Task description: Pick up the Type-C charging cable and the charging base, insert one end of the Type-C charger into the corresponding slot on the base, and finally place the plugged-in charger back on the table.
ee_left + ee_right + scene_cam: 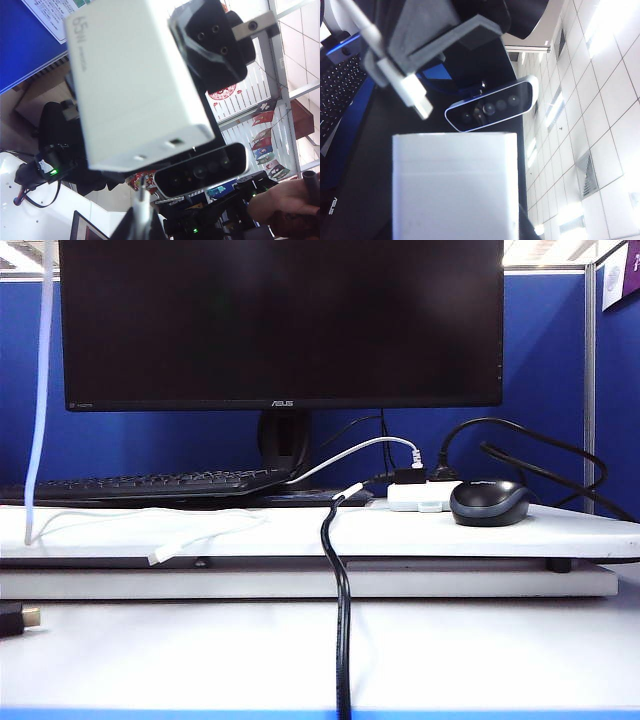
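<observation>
Filling most of your left wrist view, the charging base (135, 85) sits clamped in the right tool (165, 75), lifted up with the ceiling and windows behind it; its port face (165, 147) points toward a depth camera bar and toward the silver tip of the connector (142, 192) that rises just short of that face, near but not touching as far as you can tell; one black finger (215, 42) presses the block's far side, the other is hidden behind the block.

From your right wrist view, the left tool (407, 75) is clenched on the white connector end of the Type-C charging cable (402, 82), the grey finger (427, 27) lying across the plug; the plug's tip (422, 106) aims at the white block (455, 187) just beyond it, with a small gap between them.

On the exterior view neither tool shows; you see only the cable (40, 390) hanging down at the left edge, then trailing slack across the raised board of the desk (480, 650) to its free plug (165, 555); a thick black cable (342, 640) runs down over the front, and a black mouse (490, 503) rests beside a white socket strip (420, 495) under the monitor (280, 320).
</observation>
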Available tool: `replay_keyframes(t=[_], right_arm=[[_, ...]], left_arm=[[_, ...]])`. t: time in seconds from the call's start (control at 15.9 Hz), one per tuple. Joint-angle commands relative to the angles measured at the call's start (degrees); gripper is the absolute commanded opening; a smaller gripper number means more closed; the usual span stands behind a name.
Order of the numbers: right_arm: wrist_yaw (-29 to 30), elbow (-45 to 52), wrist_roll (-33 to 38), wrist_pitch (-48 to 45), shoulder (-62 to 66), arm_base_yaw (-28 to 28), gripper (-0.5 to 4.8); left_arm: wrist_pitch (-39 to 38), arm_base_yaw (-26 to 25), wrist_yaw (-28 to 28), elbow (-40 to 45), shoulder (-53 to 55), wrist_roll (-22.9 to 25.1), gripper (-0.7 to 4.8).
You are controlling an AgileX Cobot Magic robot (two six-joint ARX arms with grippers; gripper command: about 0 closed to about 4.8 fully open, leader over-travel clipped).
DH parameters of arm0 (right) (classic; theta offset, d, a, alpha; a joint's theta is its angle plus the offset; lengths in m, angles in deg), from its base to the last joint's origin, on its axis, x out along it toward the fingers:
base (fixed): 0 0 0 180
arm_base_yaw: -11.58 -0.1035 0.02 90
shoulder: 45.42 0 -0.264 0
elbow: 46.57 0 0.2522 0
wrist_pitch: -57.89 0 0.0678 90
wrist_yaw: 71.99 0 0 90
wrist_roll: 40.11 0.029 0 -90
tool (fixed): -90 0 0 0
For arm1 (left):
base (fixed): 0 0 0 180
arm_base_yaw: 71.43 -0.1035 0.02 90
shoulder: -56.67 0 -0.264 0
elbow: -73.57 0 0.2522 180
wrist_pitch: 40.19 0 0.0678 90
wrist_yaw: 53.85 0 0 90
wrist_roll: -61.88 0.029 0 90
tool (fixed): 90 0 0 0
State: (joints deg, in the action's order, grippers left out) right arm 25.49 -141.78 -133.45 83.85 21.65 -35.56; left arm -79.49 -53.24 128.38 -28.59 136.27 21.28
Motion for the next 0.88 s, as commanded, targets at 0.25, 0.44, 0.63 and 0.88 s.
replay_keyframes(t=[0.25, 0.44, 0.63, 0.88], right_arm=[[0.11, -0.2, 0.33, -0.79, -0.17, -0.11, -0.05], [0.11, -0.2, 0.31, -0.31, -0.17, -0.11, -0.05], [5.18, -0.2, 0.07, -1.66, -0.15, -0.09, -0.05], [7.43, -0.2, -0.24, -1.73, -0.17, 0.02, -0.05]], left_arm=[[0.39, 0.02, -0.02, -0.11, -0.15, 0.04, -0.05], [0.35, 0.02, -0.02, -0.11, -0.15, -0.44, -0.05], [0.37, 0.02, 0.61, -0.11, -0.15, -3.67, -0.05], [0.39, 0.02, 1.27, -0.13, -0.15, -8.02, -0.05]])
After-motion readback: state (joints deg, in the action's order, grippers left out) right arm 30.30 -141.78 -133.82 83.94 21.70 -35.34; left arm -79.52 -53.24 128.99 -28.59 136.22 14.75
